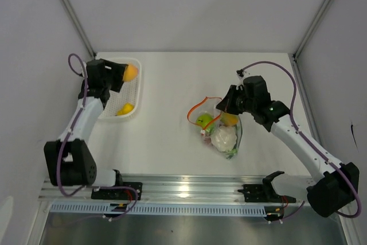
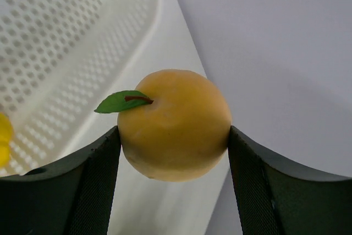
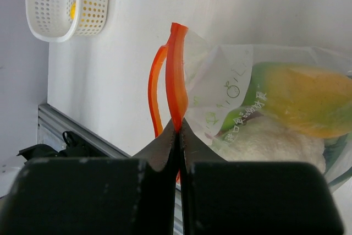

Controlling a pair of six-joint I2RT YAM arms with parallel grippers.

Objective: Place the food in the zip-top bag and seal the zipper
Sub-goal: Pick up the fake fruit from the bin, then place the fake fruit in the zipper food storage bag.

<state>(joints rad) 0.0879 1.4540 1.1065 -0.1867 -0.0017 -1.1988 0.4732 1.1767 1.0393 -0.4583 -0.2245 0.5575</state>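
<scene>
Left gripper (image 1: 121, 74) clamps yellow-orange fruit (image 2: 174, 127) between both fingers; white basket (image 2: 66, 37) lies below, mostly to its left. Right gripper (image 3: 179, 129) fully closed, pinching zipper (image 3: 177, 70) of zip-top bag (image 3: 220, 78); mouth gapes beyond the tips. Bag body sits right of the fingers, holding green apple (image 1: 203, 120) and cauliflower (image 1: 223, 137)

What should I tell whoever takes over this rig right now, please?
Left gripper: jaws clamped on a yellow-orange fruit, over the white basket's rim.
Right gripper: shut on the zipper, mouth of the bag open.
Done: green apple, cauliflower and more already in the bag.
Left: bag the held fruit and the yellow piece in the basket, then seal the zipper.
</scene>
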